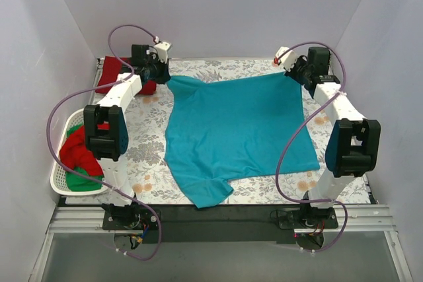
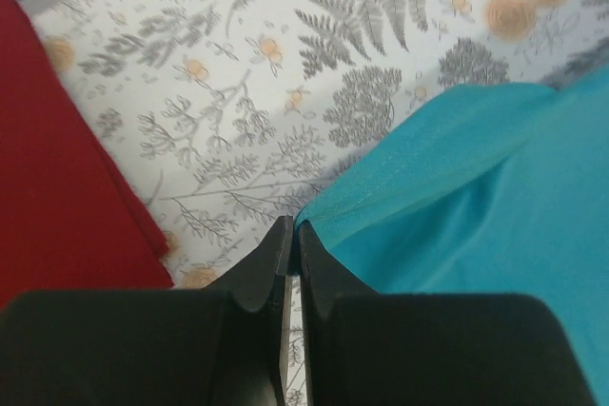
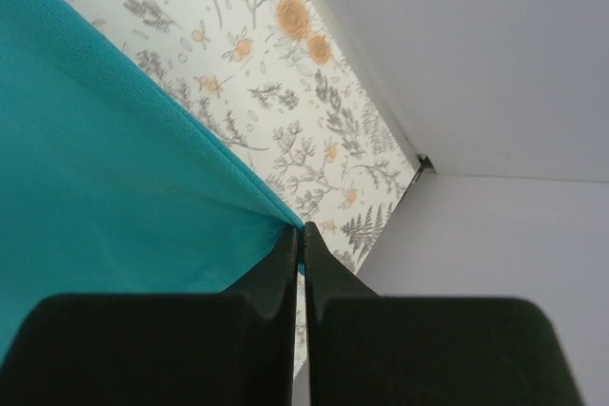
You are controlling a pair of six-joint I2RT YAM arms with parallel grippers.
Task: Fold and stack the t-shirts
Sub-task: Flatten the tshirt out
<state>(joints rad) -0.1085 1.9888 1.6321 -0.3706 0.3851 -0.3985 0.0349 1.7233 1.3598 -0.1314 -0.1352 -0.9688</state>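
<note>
Left tool (image 2: 293, 230): fingers pinched together on the far-left corner of the teal t-shirt (image 1: 238, 130), hem caught right at the tips.
Right tool (image 3: 300, 233): closed tight on the far-right corner, the hem running straight into the tips.
Teal t-shirt: lies spread out in the middle of the desk (image 1: 149, 130), its far edge stretched between the two tools, and one sleeve pokes out at the near-left corner, close to the desk's near edge.
Folded red t-shirt (image 1: 111, 70): sits in the far-left corner, just beside the left tool, with a strip of bare tablecloth (image 2: 285, 64) between it and the teal corner.
Basket (image 1: 58, 179): at the left edge of the desk, holding a crumpled red t-shirt (image 1: 78, 153) over a green t-shirt (image 1: 82, 179).
Room on the left: a broad band of tablecloth between shirt and basket, with the left arm reaching over it.
Room on the right: only a narrow strip, and the wall (image 3: 476, 64) is near the right tool.
Room in front: a thin strip along the near edge.
</note>
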